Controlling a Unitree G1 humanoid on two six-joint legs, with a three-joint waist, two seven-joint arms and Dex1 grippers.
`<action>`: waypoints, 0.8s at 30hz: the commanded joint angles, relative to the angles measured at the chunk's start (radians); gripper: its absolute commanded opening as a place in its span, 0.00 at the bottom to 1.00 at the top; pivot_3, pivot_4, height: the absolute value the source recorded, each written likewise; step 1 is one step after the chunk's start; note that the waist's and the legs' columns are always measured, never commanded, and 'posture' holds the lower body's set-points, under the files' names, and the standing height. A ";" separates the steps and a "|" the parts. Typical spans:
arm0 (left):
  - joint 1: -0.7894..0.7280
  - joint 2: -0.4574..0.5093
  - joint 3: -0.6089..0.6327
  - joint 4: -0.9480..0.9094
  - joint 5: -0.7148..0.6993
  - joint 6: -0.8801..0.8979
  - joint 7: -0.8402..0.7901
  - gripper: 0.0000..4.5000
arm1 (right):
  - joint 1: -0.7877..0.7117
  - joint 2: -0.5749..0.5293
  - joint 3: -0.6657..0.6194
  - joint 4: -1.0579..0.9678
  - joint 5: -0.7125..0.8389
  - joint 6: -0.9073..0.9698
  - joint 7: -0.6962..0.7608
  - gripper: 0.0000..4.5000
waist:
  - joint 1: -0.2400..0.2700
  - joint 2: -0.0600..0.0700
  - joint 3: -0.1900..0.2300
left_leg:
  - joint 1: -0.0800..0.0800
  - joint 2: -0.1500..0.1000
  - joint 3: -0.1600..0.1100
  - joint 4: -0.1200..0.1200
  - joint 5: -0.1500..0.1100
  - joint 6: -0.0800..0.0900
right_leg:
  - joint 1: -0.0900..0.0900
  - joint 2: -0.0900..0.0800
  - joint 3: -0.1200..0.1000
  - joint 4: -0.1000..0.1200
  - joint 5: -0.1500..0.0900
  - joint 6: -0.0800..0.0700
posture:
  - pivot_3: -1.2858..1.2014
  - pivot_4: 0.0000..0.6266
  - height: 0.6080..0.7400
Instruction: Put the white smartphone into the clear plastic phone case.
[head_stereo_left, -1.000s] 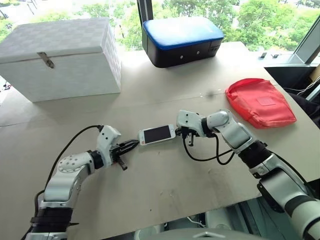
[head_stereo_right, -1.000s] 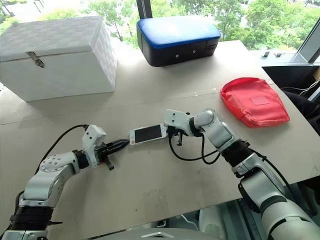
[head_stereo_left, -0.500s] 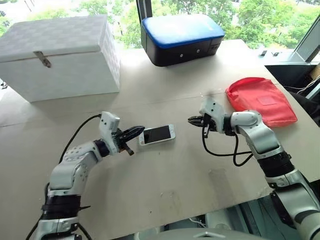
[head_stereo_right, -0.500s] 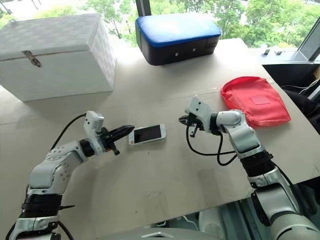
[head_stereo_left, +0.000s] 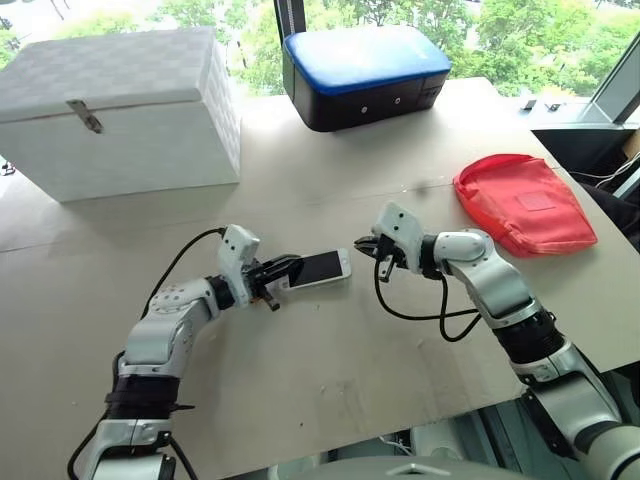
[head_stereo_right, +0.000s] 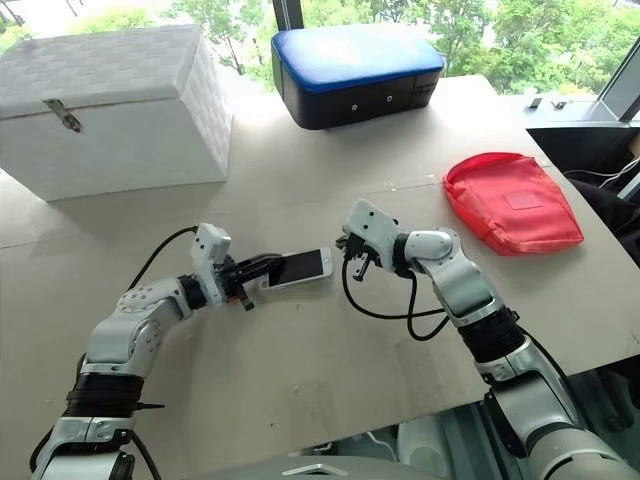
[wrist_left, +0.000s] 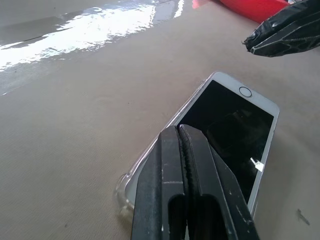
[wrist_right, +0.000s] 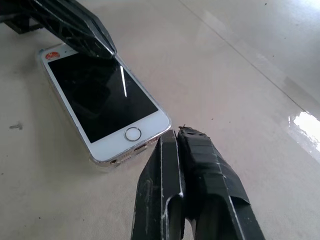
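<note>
The white smartphone (head_stereo_left: 318, 268) lies screen up in the middle of the table, its home button toward my right arm. The clear plastic phone case (wrist_left: 131, 178) surrounds it; the glossy rim shows along the phone's edges (wrist_right: 102, 162). One case corner juts out past the phone near my left gripper. My left gripper (head_stereo_left: 292, 264) is shut, its tips (wrist_left: 177, 131) resting over the phone's left end. Just off the home-button end, my right gripper (head_stereo_left: 360, 244) is also shut, its tips (wrist_right: 176, 134) a little short of the phone.
A red pouch (head_stereo_left: 525, 203) lies on the table's right side. At the back stand a white woven box (head_stereo_left: 120, 110) with a latch and a black case with a blue top (head_stereo_left: 362, 75). The table's front edge (head_stereo_left: 330, 440) runs below my arms.
My right gripper left the phone's right end, swung out to the right, then came back close to it. My left gripper advanced until its tips lay over the phone's left end.
</note>
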 joint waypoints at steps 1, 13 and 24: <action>0.068 0.040 0.062 -0.052 -0.010 0.011 0.010 0.01 | -0.008 -0.004 0.008 -0.019 0.000 -0.028 0.011 0.00 | -0.003 0.000 0.000 | 0.000 0.000 0.000 0.000 0.000 0.000 | 0.000 0.000 0.000 0.000 0.000 0.000 | 0.52 0.24 0.96; 0.202 0.080 0.065 -0.145 0.015 0.035 0.034 0.01 | -0.029 -0.022 0.047 0.033 -0.016 -0.070 0.064 0.00 | 0.002 0.000 0.000 | 0.000 0.000 0.000 0.000 0.000 0.000 | 0.000 0.000 -0.001 -0.001 0.000 0.000 | 0.52 0.24 0.96; 0.172 0.069 0.005 -0.191 0.025 0.043 0.023 0.01 | -0.042 0.004 0.057 0.093 -0.032 -0.101 0.076 0.00 | 0.003 0.000 0.000 | 0.000 0.000 0.000 0.000 0.000 0.000 | 0.001 0.000 -0.001 -0.001 0.000 0.000 | 0.52 0.24 0.96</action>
